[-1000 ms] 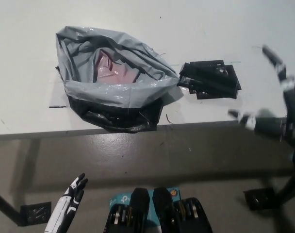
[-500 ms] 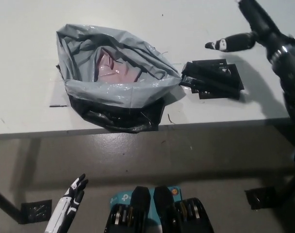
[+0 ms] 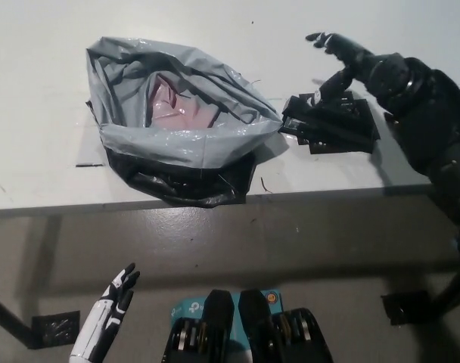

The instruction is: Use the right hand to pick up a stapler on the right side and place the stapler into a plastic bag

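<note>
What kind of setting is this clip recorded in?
Likely a lab or workshop test station: a plain white table on bare grey floor, carrying a grey plastic bag and a black stapler.

A single view from the robot's head looks steeply down and forward over the white table [image 3: 41, 151], fairly near. The tabletop fills the upper half, and its near edge crosses just below centre; grey floor [image 3: 306, 242] fills the lower half. The plastic bag [image 3: 184, 140] lies toward 11 o'clock of centre, the stapler [image 3: 340, 128] toward 2 o'clock, the bag's creases plainly readable
</note>
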Robot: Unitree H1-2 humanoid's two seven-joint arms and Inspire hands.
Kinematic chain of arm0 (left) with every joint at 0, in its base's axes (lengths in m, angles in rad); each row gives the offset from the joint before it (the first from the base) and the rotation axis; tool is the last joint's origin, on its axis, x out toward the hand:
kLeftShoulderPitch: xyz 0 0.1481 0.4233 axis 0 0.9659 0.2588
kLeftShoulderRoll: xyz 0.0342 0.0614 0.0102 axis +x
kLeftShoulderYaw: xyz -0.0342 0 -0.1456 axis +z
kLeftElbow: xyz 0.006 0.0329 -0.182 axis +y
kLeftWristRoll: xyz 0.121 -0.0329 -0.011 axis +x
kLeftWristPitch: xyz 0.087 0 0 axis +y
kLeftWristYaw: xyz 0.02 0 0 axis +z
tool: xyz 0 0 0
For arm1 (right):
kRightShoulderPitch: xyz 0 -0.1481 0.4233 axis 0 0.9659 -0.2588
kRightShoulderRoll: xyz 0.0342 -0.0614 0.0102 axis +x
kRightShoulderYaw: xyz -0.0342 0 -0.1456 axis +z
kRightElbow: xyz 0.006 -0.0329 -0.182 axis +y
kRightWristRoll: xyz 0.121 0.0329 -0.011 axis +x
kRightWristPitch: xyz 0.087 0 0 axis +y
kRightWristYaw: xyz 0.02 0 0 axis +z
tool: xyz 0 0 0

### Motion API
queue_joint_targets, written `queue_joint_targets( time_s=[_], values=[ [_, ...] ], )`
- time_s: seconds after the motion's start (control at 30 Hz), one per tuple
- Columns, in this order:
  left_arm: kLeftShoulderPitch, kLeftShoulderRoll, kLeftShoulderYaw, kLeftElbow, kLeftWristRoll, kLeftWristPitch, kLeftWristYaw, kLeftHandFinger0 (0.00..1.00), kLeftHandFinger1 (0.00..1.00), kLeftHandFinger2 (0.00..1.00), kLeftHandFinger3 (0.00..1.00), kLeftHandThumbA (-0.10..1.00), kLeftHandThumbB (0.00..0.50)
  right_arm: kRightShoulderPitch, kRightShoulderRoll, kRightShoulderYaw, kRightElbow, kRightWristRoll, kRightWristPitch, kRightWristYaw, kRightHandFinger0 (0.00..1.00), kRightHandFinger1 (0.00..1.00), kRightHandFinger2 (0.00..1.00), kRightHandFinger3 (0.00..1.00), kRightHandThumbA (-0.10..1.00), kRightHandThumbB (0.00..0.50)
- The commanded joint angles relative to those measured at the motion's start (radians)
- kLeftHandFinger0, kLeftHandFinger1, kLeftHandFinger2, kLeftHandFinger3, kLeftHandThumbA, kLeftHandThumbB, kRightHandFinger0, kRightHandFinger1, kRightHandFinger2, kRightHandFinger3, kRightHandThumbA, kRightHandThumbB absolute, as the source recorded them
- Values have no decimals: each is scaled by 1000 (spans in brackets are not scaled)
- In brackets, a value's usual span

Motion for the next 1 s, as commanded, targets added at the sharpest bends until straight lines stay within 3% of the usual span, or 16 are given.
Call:
queue_joint_targets(
  time_s=[0.0,0.1,0.2,0.27,0.43,0.53,0.67,0.73,0.77,0.8,0.9,0.93,0.97],
  values=[
    [-12,14,2,-26,8,-23,-7,1000,1000,1000,1000,1000,500,-75,13,-6,72,2,-42,23,1000,1000,1000,1000,1000,401],
    [-16,16,0,-25,15,-28,-8,1000,1000,1000,1000,1000,500,-64,10,20,107,-19,-111,42,1000,1000,1000,1000,1000,331],
    [-13,17,-2,-32,17,-14,-10,1000,1000,1000,1000,1000,495,-54,17,36,134,-33,-109,30,1000,1000,1000,1000,1000,372],
    [-13,17,-3,-32,23,-12,-10,1000,1000,1000,1000,1000,490,-48,19,43,141,-39,-107,24,1000,1000,1000,1000,1000,362],
    [-15,20,-5,-36,29,-6,-12,1000,1000,1000,1000,1000,486,-31,29,38,178,-29,-100,5,1000,1000,1000,1000,1000,398],
    [-11,15,-2,-45,17,11,-17,1000,1000,1000,1000,1000,500,-17,26,49,185,-40,-114,11,1000,1000,1000,1000,1000,369],
    [-14,20,-4,-46,26,9,-17,1000,1000,1000,1000,1000,498,-8,25,60,199,-57,-105,-13,1000,1000,1000,1000,1000,385],
    [-14,22,-6,-46,38,8,-13,1000,1000,1000,1000,1000,497,-4,25,58,199,-61,-110,-47,1000,1000,1000,1000,1000,433],
    [-16,22,-7,-46,41,9,-11,1000,1000,1000,1000,1000,496,-2,25,41,198,-47,-111,-71,981,809,864,1000,995,422],
    [-18,22,-7,-46,40,11,-13,1000,1000,1000,1000,1000,496,-1,24,41,194,-51,-114,-94,992,1000,1000,1000,959,397],
    [-20,23,-8,-43,43,9,-14,1000,1000,1000,1000,1000,498,5,24,62,189,-81,-123,-167,1000,1000,1000,958,872,370],
    [-21,23,-8,-43,43,9,-14,1000,1000,1000,1000,1000,498,6,25,64,189,-86,-127,-181,945,1000,972,895,845,368],
    [-22,23,-9,-45,46,12,-14,1000,1000,1000,1000,1000,497,8,26,63,191,-88,-132,-206,627,670,615,633,791,363]
  ],
)
